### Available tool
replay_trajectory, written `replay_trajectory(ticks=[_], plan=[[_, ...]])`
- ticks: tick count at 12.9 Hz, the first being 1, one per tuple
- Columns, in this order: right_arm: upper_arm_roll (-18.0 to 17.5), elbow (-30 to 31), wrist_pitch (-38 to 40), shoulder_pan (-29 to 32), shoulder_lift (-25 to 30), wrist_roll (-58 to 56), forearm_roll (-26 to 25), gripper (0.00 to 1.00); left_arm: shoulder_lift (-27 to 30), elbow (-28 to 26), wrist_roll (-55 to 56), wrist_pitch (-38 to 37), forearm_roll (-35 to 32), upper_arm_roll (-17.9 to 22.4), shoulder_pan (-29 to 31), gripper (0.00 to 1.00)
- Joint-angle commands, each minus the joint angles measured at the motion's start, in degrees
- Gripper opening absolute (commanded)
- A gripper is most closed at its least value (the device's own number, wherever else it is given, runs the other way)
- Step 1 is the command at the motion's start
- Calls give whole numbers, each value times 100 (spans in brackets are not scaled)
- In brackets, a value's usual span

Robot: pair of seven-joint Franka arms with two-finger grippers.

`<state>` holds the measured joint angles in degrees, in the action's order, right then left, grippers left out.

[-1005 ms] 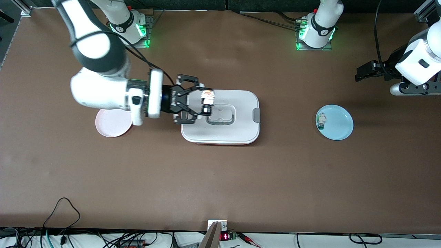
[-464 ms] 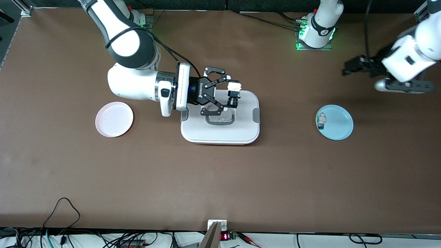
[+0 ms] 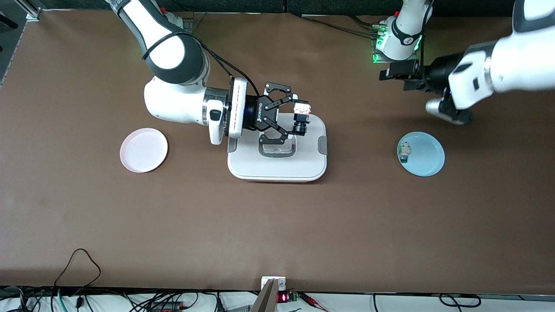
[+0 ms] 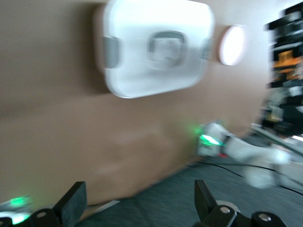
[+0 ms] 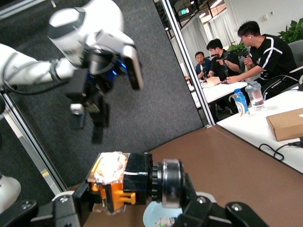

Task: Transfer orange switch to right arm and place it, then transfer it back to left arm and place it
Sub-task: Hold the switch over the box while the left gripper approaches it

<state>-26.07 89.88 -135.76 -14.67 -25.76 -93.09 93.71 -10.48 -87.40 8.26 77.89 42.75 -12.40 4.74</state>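
My right gripper [image 3: 300,117] is shut on the orange switch [image 3: 301,113] and holds it sideways in the air over the white box [image 3: 277,162], above the edge of the lid nearest the robots' bases. In the right wrist view the switch [image 5: 132,182] shows its black body, silver ring and orange part clamped between the fingers [image 5: 71,205]. My left gripper [image 3: 392,73] is open and empty, up over bare table near its own base, pointing toward the box. Its fingers [image 4: 71,205] stand wide apart, and the box [image 4: 156,47] lies ahead of it.
A blue plate [image 3: 427,156] with a small white-and-green switch [image 3: 404,152] lies toward the left arm's end. An empty pink plate [image 3: 143,150] lies toward the right arm's end. The left arm's gripper [image 5: 90,99] shows in the right wrist view.
My right gripper has carried the switch from the box's end nearest the right arm to over its lid. My left arm has swung in from the table's end toward the middle.
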Motion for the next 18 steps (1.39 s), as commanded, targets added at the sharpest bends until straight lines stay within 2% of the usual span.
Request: replay_trajectory(ticks=[1,3,7,11,15,18], plan=[[14,-225,-144,-141,-114,-112,235,23,-796,-22,-44,156,1554,10,220,100],[22,-226,-153,-176,-114,-86,244,23,-1122,-198,-114,357,2611,10,264,100],[23,-225,-249,-185,-122,-104,236,23,-1194,-566,-315,1043,3782,-52,151,100],[23,-225,-293,-185,-114,-86,166,23,-948,-962,-466,1702,4021,-525,150,100],[23,-225,-565,-194,-114,10,-291,23,-912,-990,-466,2239,4206,-991,133,100],[23,-225,-627,-220,-114,19,-292,23,-921,-1042,-466,2555,4215,-1194,106,100]])
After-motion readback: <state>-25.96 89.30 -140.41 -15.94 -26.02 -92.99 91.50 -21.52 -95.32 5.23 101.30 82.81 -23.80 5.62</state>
